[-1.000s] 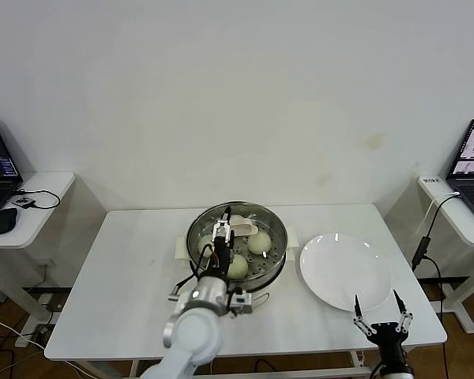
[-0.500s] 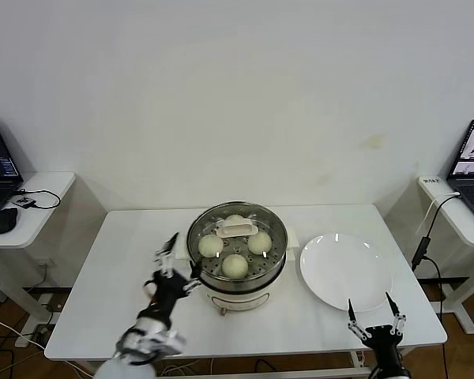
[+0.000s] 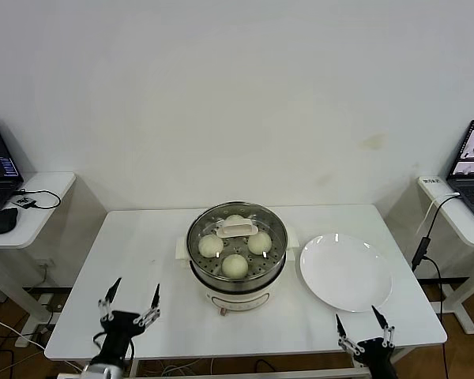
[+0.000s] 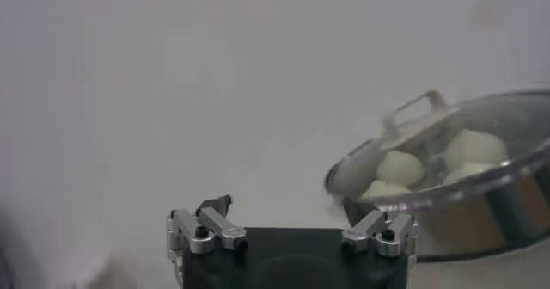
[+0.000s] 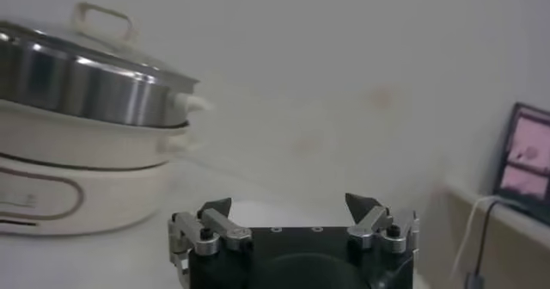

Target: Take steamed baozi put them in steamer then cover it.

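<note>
We see the spread fingers and black bodies of the left gripper (image 3: 130,300) and right gripper (image 3: 363,330) above the head view's lower edge; both arms are cut off there. The cover's handle (image 3: 236,230) hides most of the rear steamed baozi (image 3: 235,220). In the left wrist view the steamer (image 4: 455,198) is blurred and cut by the frame edge. In the right wrist view the steamer (image 5: 82,140) runs off the frame, and the laptop screen (image 5: 526,153) is too blurred to read.

The white counter (image 3: 134,260) carries the steamer (image 3: 237,272) at centre and a plate (image 3: 346,272) just beside it.
</note>
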Tool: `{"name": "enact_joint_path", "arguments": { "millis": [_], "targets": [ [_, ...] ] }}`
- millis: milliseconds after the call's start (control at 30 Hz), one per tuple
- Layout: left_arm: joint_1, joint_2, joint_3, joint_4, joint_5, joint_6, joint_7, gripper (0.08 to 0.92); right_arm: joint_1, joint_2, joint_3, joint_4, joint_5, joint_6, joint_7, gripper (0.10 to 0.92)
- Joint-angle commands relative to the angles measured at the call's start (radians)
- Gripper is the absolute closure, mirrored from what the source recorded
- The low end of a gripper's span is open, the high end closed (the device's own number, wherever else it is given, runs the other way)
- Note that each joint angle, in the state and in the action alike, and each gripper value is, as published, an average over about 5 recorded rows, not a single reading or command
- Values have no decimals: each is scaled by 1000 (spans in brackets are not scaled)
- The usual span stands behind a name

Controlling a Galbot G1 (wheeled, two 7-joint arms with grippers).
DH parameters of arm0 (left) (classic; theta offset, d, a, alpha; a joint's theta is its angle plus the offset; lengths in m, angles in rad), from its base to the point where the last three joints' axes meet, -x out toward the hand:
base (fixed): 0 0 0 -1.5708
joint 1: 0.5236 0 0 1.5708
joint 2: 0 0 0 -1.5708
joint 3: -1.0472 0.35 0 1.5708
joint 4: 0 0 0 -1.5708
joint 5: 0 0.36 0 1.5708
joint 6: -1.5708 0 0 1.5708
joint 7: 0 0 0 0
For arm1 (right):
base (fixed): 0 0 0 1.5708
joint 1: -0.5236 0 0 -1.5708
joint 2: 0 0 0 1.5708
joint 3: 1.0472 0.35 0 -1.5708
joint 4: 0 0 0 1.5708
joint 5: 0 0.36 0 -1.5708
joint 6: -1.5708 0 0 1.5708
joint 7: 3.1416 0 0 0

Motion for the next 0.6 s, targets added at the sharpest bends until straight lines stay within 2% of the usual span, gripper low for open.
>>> {"name": "enact_joint_path", "arguments": {
  "millis": [33, 600],
  "targets": [
    [131, -57, -67, 75, -273, -126, -21, 177, -96, -54, -66, 139, 119, -136, 2, 203],
    [163, -83, -39, 91, -212, -126, 10, 177, -119, -43, -111, 157, 67, -164, 45, 203]
  ]
}}
